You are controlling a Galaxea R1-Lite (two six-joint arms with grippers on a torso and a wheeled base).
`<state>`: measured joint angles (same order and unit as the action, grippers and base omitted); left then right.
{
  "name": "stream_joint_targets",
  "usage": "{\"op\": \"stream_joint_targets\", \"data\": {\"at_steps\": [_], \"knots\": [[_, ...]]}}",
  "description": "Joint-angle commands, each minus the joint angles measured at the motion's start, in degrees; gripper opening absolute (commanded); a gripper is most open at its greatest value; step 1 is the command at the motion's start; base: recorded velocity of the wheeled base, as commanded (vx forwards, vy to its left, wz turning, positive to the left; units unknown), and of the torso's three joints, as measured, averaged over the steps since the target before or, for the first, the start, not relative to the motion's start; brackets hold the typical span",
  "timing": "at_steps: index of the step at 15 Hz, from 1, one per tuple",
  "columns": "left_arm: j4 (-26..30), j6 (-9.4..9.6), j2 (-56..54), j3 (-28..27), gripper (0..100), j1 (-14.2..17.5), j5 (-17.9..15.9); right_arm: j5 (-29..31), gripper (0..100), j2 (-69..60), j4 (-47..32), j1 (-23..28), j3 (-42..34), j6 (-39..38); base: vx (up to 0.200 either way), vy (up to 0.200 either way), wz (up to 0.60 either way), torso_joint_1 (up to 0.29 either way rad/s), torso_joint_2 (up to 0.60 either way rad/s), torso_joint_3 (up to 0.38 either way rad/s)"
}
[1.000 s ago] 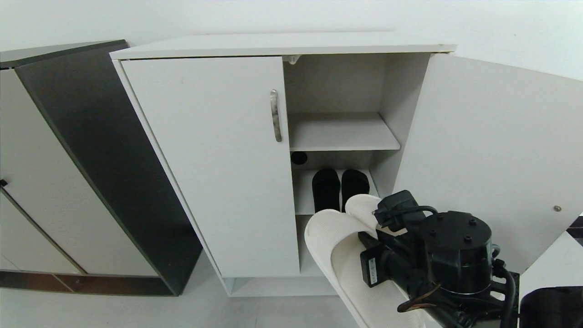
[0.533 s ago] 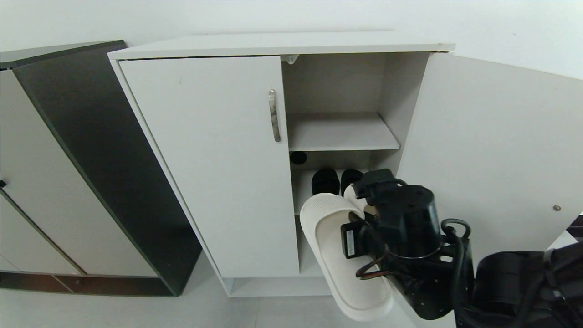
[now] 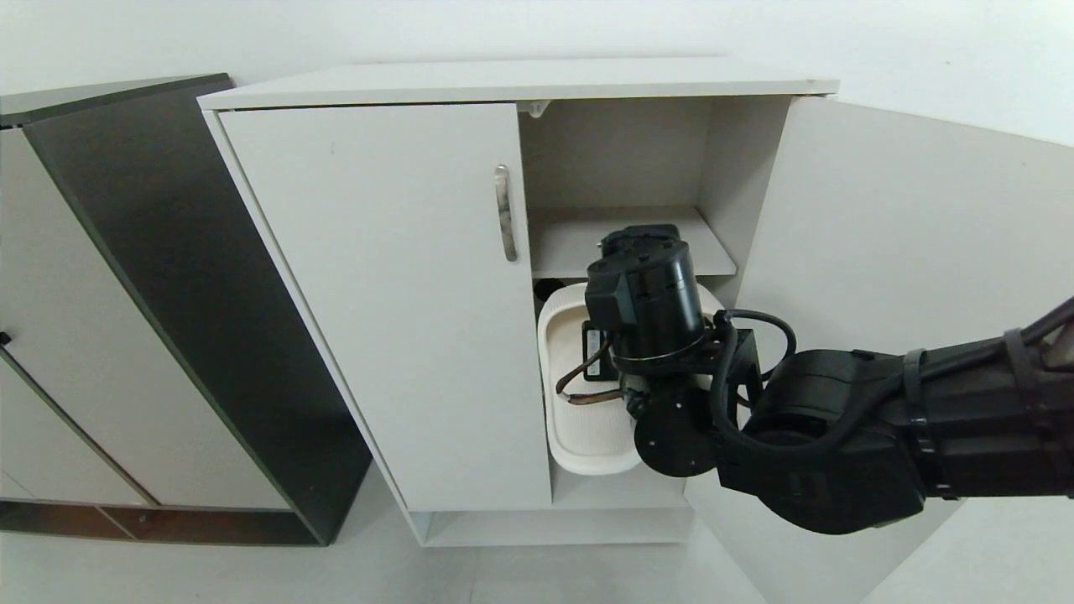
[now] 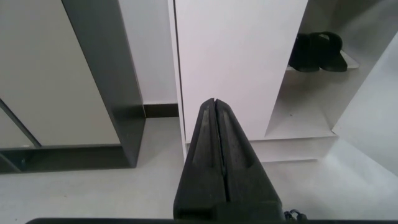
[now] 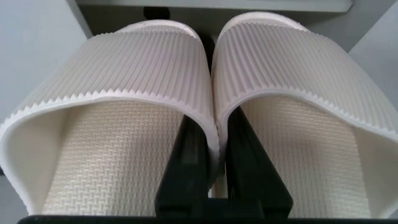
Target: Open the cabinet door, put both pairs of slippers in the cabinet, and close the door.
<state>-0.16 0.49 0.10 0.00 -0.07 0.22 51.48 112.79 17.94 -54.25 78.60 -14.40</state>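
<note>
White pair: was in the cabinet opening at middle-shelf level, toes inward and heels jutting out the front. Could not tell whether it touched the shelf.
Right gripper: clenched on the pair, one finger inside each slipper, pinching the two adjoining inner edges together.
Handling (judged): looked like light, soft foam, springy and bendable. The ribbed straps and textured footbeds should resist slipping. Not fragile.
Hold point (judged): the touching inner walls just behind the straps, so one pinch carries both.
Left gripper: pressed closed on nothing, low over the floor before the left door.
Cabinet state: right door swung wide, left door closed.
Contents: black pair sat side by side on the middle shelf. Upper shelf was bare where visible.
</note>
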Motion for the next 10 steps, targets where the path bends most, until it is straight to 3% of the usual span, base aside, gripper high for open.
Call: {"op": "stream_joint_targets", "data": {"at_steps": [1,10], "knots": [[-0.02,0.04,0.08,0.00,0,-0.01,0.04,0.11,0,0.15,0.07,0.11,0.58,0.25,0.000,0.000,0.00,0.000,0.00,0.000],[-0.02,0.04,0.08,0.00,0,-0.01,-0.04,0.11,0,-0.38,3.32,2.04,0.41,2.80,0.000,0.000,0.00,0.000,0.00,0.000]]}}
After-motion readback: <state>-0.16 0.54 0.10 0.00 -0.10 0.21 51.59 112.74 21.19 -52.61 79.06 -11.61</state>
